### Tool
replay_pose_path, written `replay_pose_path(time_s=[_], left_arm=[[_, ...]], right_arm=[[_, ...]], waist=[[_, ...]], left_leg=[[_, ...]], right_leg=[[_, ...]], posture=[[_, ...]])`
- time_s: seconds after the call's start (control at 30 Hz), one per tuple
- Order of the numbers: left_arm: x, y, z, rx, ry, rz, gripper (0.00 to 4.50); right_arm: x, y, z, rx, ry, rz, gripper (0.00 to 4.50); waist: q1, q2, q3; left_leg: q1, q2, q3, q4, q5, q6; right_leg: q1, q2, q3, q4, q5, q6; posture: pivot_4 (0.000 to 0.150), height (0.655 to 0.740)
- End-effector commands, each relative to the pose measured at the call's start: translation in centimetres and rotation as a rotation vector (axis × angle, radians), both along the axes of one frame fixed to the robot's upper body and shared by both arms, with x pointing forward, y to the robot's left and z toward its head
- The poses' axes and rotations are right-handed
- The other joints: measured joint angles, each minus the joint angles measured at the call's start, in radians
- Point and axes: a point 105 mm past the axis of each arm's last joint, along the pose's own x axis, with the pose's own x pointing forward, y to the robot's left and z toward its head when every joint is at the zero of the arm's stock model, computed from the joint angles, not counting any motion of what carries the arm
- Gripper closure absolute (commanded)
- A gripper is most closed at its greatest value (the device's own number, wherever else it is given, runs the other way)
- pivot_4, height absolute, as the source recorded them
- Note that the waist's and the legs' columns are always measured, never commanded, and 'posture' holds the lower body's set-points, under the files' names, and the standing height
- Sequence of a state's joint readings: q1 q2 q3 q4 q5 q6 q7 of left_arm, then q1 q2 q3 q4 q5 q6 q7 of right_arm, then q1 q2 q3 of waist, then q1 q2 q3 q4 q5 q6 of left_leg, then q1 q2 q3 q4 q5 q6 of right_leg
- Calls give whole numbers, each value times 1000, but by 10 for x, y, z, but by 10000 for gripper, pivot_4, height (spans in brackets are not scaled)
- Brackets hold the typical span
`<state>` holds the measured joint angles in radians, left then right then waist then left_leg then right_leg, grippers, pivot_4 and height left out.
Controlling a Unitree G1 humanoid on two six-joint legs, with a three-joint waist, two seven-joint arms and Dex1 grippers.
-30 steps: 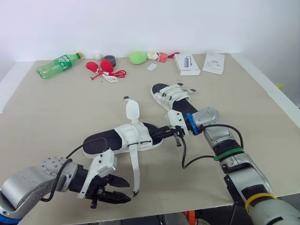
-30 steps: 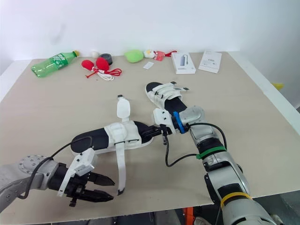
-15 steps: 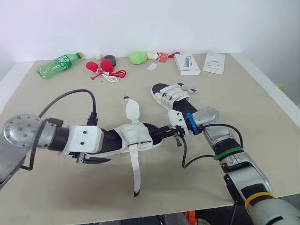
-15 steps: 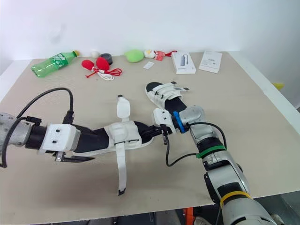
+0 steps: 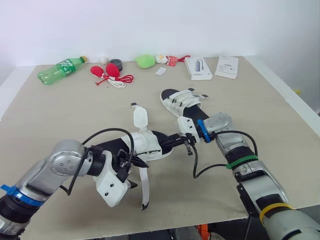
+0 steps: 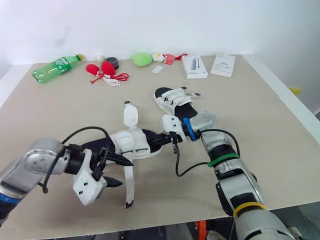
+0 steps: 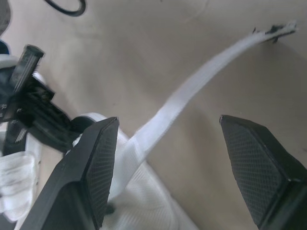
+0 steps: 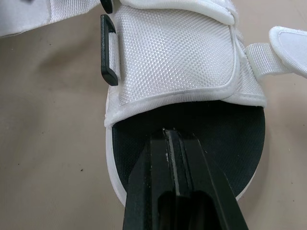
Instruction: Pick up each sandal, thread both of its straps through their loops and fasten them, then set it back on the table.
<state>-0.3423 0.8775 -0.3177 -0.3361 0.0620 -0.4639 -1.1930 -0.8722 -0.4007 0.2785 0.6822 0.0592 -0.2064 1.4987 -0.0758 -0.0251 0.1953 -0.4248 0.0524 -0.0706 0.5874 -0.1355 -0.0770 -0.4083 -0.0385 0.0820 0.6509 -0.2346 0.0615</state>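
Now, left hand (image 5: pixel 137 174) released around strap (image 5: pixel 144 187), right hand (image 5: pixel 170 144) shut, tip on sandal (image 5: pixel 147 145) insole.

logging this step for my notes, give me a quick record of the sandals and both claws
near sandal: flat on the table, two straps undone
loose straps: trail from near sandal over the table
left claw: open, straddling one loose strap
right claw: shut, tip on near sandal's black insole
far sandal: on the table, behind right claw

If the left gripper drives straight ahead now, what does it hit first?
Probably a loose strap of the sandal, which runs between the open fingers of the left gripper; depth is unclear.
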Motion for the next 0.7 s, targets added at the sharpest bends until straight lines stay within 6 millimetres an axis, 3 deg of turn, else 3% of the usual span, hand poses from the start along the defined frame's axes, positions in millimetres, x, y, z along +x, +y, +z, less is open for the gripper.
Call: replay_pose_path(time_s=[0.03, 0.2, 0.23, 0.3, 0.47, 0.5, 0.7], left_arm=[[3, -5, -4, 21, -46, -44, 10533], [6, -14, -10, 4, -43, -72, 10533], [5, -17, -9, 3, -45, -88, 12819], [4, -21, -9, 2, -43, -108, 17804], [7, -24, -7, -9, -31, -98, 41353], [8, -24, -7, -11, -27, -95, 44201], [12, -26, -2, -88, 71, -15, 44201]], right_arm=[[0, 0, 2, -4, -17, 4, 45000], [-1, -1, 2, -4, -18, -1, 45000], [-1, -1, 2, -4, -18, -2, 45000], [-1, -3, 2, -6, -17, -5, 45000], [-1, -5, 1, -14, -18, -10, 45000], [-1, -5, 1, -15, -19, -10, 45000], [-1, -5, 1, -16, -22, -8, 45000]], waist=[[0, 0, 0], [0, 0, 0], [1, 0, 0], [1, 0, 0], [1, 0, 0], [1, 0, 0], [1, 0, 0]], left_leg=[[0, 0, 0, 0, 0, 0], [0, 0, 0, 0, 0, 0], [0, 0, 0, 0, 0, 0], [0, 0, 0, 0, 0, 0], [0, 0, 0, 0, 0, 0], [0, 0, 0, 0, 0, 0], [0, 0, 0, 1, 0, 0]], right_leg=[[0, 0, 0, 0, 0, 0], [0, 0, 1, 1, 0, 1], [0, 0, 1, 1, 0, 1], [0, 0, 1, 1, 0, 1], [0, 0, 1, 1, 1, 2], [0, 0, 1, 1, 1, 2], [1, 1, 1, 1, 1, 2]], posture=[[1500, 7400], [1500, 7400], [1500, 7400], [1500, 7400], [1500, 7400], [1500, 7400], [1500, 7400]])
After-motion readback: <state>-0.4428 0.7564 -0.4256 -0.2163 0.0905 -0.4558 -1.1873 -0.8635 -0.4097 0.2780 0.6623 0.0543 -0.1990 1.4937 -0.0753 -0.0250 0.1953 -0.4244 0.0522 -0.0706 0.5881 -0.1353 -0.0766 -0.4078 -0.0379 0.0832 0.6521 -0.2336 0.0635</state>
